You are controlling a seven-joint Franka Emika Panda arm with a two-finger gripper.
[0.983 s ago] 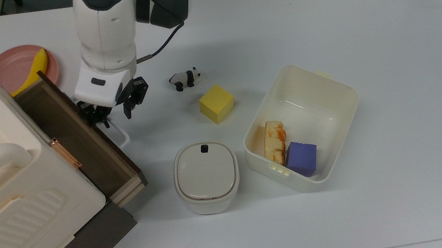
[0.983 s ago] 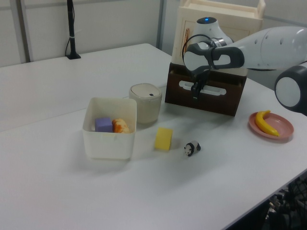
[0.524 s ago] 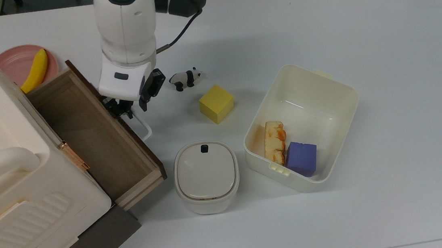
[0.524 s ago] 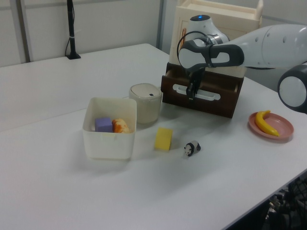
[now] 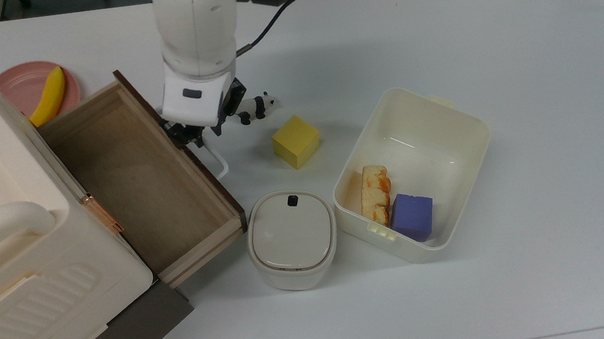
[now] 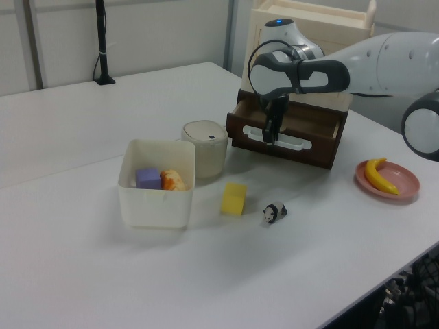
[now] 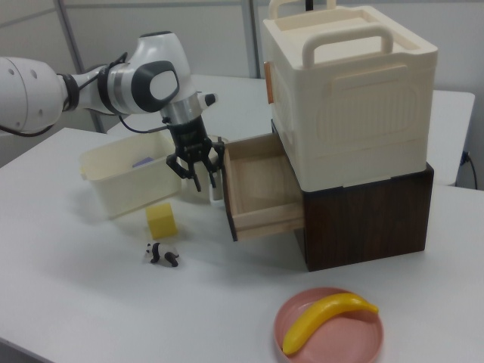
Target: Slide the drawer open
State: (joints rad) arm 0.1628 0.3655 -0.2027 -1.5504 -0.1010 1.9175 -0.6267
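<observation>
At the cabinet's base, the drawer [image 5: 140, 185] stands pulled well out over the table [image 5: 432, 29].
The tool [image 5: 192, 135] pinches the drawer's white handle [image 5: 216, 161]; the drawer's corner touches the lidded bin [image 5: 292, 239] in the top view.

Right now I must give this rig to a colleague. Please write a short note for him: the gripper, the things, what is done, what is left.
Gripper: at the drawer's white handle, fingers around it.
Drawer: pulled far out of the dark cabinet, pale inside showing, nothing in it.
Lidded bin: close against the drawer's front corner.
Done: drawer is open.
Left: release the handle, lift away; watch the bin if pulling further.
</observation>
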